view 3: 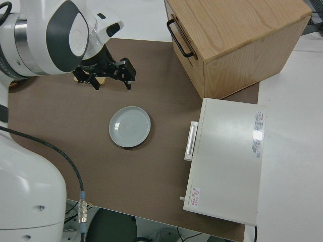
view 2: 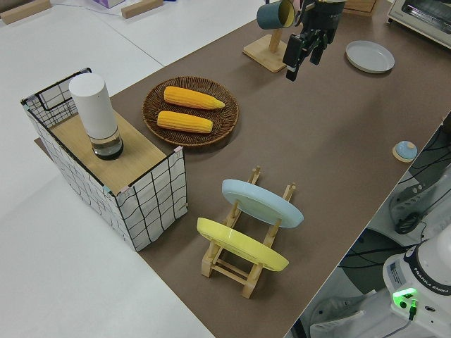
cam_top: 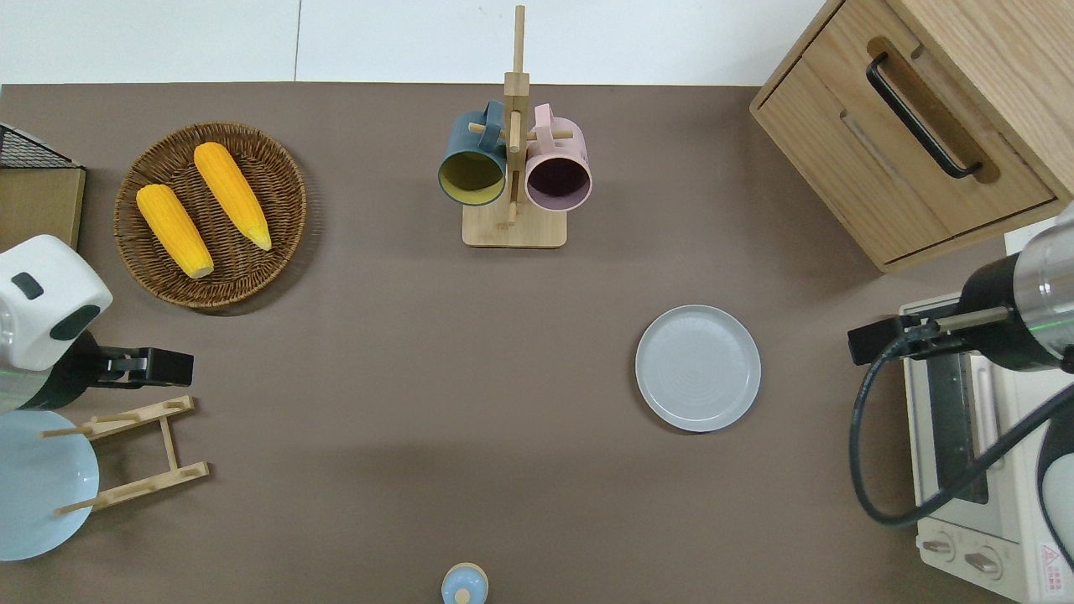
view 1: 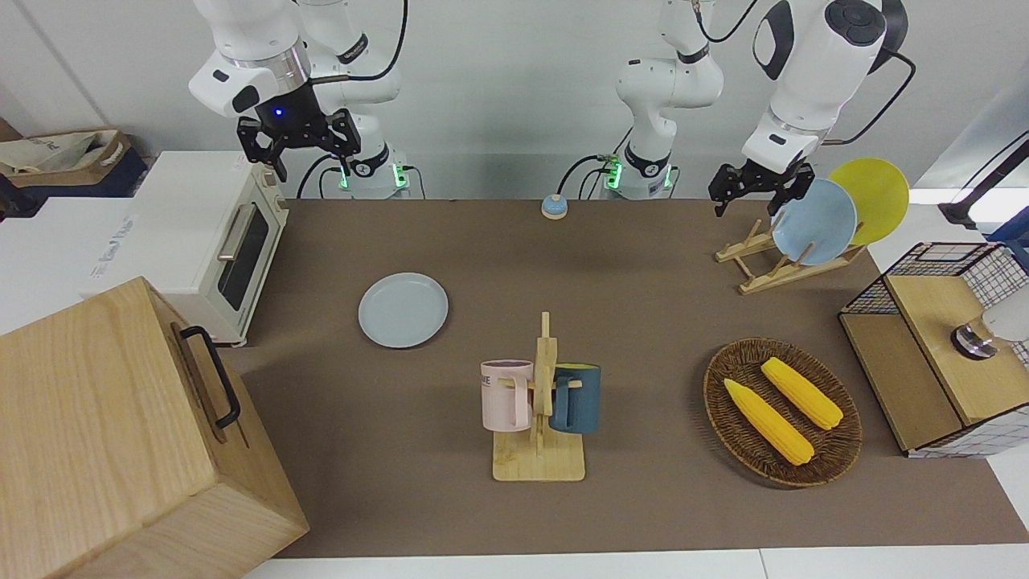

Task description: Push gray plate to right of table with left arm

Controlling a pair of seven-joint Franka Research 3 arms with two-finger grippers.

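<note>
Your gray plate (cam_top: 698,367) lies flat on the brown table (cam_top: 403,352), right of centre in the overhead frame, toward the right arm's end, near the white toaster oven (cam_top: 973,470) and nearer to the robots than the wooden drawer cabinet (cam_top: 914,126); nothing touches it. Your left gripper (view 1: 760,186) hangs in the air at the upper right of the front frame, just beside the wooden plate rack (view 1: 772,261) that props up a bluer plate (view 1: 816,221) and a yellow plate (view 1: 872,197); its fingers are spread apart with nothing between them. In the overhead frame the arm's white housing hides most of that gripper, and the rack's bluer plate is cut off by the frame's lower left edge, the yellow one out of sight there. Your right arm is parked, its gripper (view 1: 297,145) showing a blue light at the upper left of the front frame, fingers apart and empty. Mid-table stands a mug tree (view 1: 543,402) with a pink mug (view 1: 506,394) and a dark teal mug (view 1: 577,398); a wicker basket (view 1: 784,412) holds two corn cobs (view 1: 768,420).
</note>
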